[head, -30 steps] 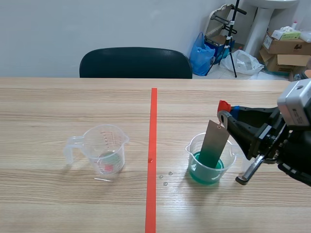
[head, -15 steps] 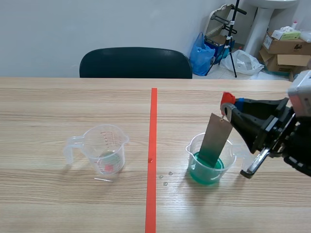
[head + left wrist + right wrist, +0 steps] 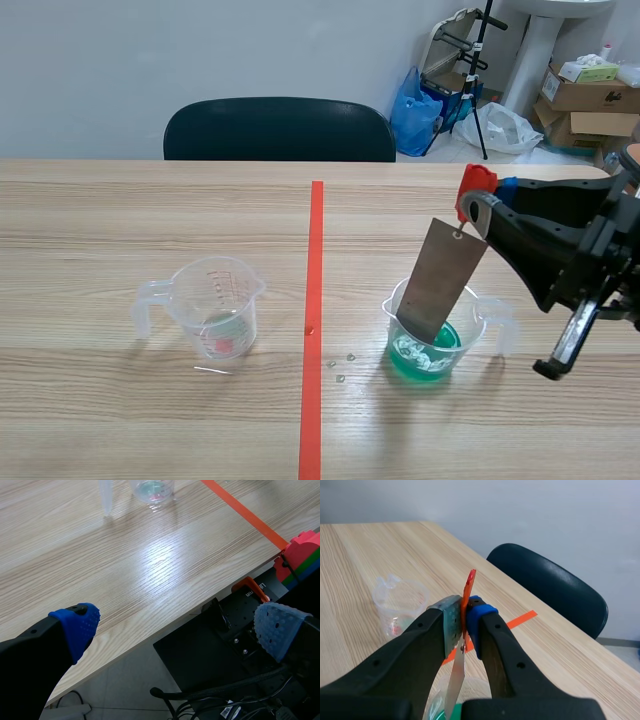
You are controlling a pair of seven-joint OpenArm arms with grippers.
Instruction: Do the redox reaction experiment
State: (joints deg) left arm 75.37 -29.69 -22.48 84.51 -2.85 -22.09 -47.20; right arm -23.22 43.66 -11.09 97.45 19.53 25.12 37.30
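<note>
**Redox run: metal strip at the green solution, right hand holding**

Counter [image 3: 120,420]: wood-grain, with a tape line running near to far down the middle.

Right hand [image 3: 480,205]: comes in from the right and sits raised over the right half of the counter. Its fingers are clamped tight on a red tab [image 3: 469,582].

Left hand [image 3: 177,626]: fingers spread wide, nothing between them. It hangs off the near edge of the counter, out of play.

Measuring cup [image 3: 215,310]: clear, left of the tape, well apart from the work. There is only a pale greenish patch and a small red spot at the bottom.

Beaker [image 3: 440,355]: clear, right of the tape, part filled with green liquid. Pale flecks show in the liquid.

Metal strip [image 3: 440,280]: grey and flat, hanging tilted from the tab. Its lower end is inside the beaker's rim, at or just above the liquid; I cannot tell whether it touches.

Droplets [image 3: 340,365]: a few on the counter between the tape and the beaker.

Judgement: the step in hand is the lift of the strip out of the green solution. The next move calls for a firm grip on the tab and travel straight up or down. The strip must stay off the beaker wall so the light beaker does not tip, and any drips should fall back inside.
</note>
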